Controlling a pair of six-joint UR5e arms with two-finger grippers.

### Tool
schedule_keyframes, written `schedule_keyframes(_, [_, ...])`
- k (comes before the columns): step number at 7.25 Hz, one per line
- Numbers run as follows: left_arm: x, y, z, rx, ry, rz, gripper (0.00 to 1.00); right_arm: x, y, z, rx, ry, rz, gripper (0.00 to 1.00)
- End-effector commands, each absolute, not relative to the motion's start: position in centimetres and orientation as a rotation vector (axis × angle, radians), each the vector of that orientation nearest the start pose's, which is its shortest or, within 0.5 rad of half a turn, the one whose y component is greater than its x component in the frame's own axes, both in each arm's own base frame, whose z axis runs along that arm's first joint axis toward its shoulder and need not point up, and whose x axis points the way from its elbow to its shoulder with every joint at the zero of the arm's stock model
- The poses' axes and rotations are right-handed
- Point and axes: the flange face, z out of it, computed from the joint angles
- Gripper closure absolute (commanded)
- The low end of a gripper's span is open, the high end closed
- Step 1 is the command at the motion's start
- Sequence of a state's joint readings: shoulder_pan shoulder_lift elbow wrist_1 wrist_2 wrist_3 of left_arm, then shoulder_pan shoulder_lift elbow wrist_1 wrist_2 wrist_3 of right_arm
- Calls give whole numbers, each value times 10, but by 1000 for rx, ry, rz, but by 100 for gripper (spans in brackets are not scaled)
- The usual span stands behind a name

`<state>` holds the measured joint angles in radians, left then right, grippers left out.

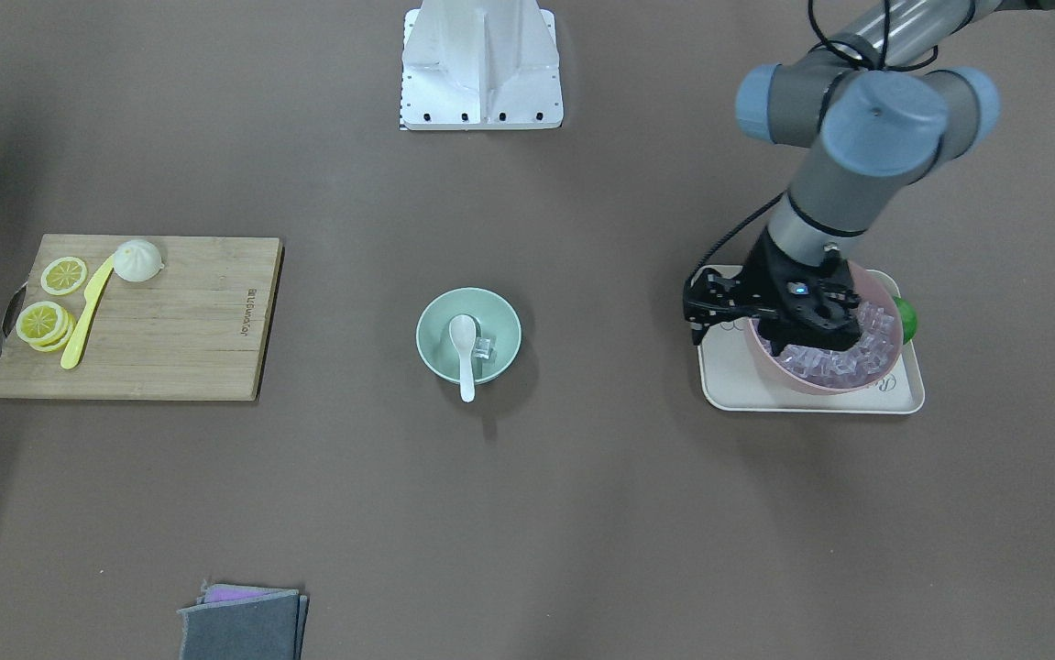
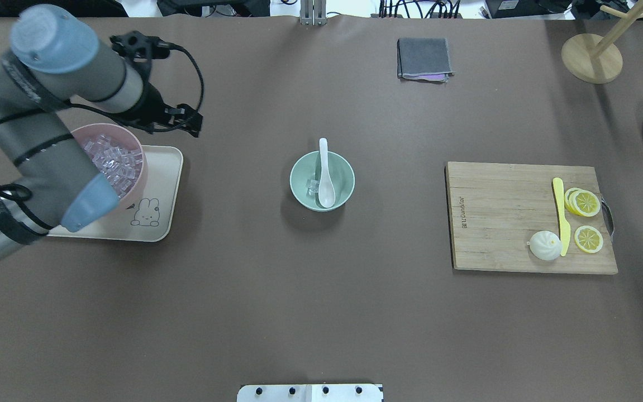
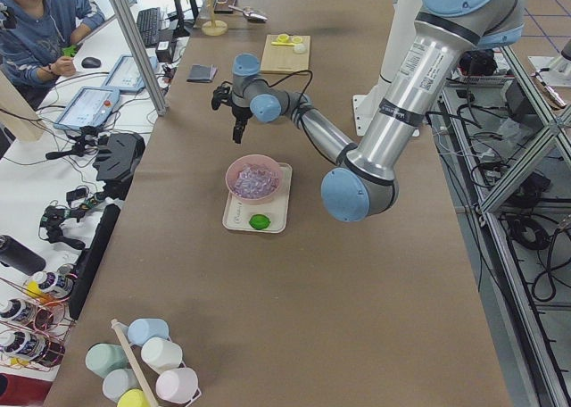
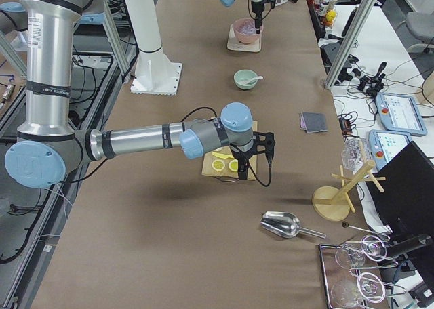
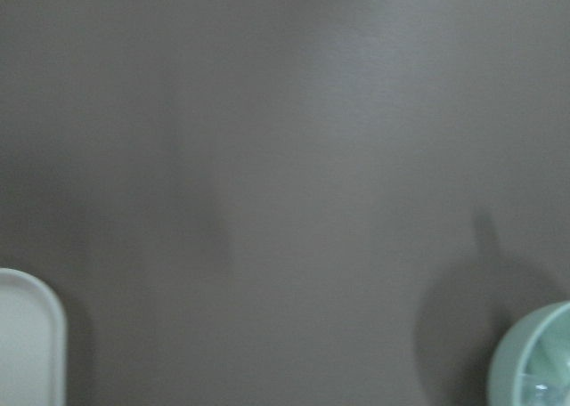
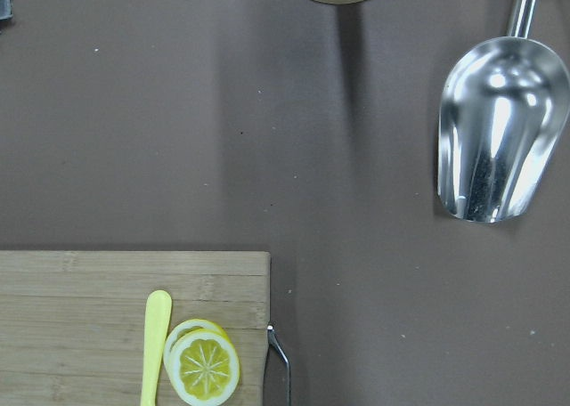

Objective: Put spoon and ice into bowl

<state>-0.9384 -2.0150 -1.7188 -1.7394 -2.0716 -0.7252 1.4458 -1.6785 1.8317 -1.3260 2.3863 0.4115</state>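
Already the white soup spoon [image 2: 324,174] is lying in the mint-green bowl [image 2: 342,176] at the middle of the bench [image 2: 321,312]. Its scoop is sitting low inside and its handle is leaning over the rim toward the operators' edge, which is probably keeping it from sliding out. One clear ice cube [image 2: 313,187] is resting in the bowl just beside the scoop, so both parts of the task are looking done, unless more cubes are wanted. The left end effector [image 2: 191,124] is hanging above bare bench between the mint-green bowl and the cream tray [image 2: 170,167], which is carrying the pink bowl [image 1: 797,378] of spare cubes near the bench's left end. Its fingers are standing wide apart, and they are carrying nothing. The right end effector [image 4: 244,167] is hovering over bare bench between the bamboo cutting board [image 2: 500,212] and the metal scoop toward the right end, seemingly keeping clear of the work. It is showing only in the side view, and its fingers are wide open.
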Motion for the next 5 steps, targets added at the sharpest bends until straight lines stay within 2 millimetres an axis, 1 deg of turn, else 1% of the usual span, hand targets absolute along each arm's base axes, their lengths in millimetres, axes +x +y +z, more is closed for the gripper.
schedule_keyframes(1, [190, -570, 398, 329, 720, 224, 2, 17, -465, 556, 143, -855, 86, 0])
schedule_keyframes(2, [143, -562, 436, 297, 727, 223, 2, 18, -464, 559, 145, -852, 70, 0])
schedule_keyframes(3, [95, -552, 469, 279, 751, 239, 2, 24, -464, 565, 144, -842, 49, 0])
schedule_keyframes(4, [71, -541, 500, 285, 724, 306, 2, 33, -464, 570, 152, -829, 20, 0])
schedule_keyframes(5, [38, -531, 521, 283, 711, 287, 2, 39, -465, 577, 154, -815, 1, 0])
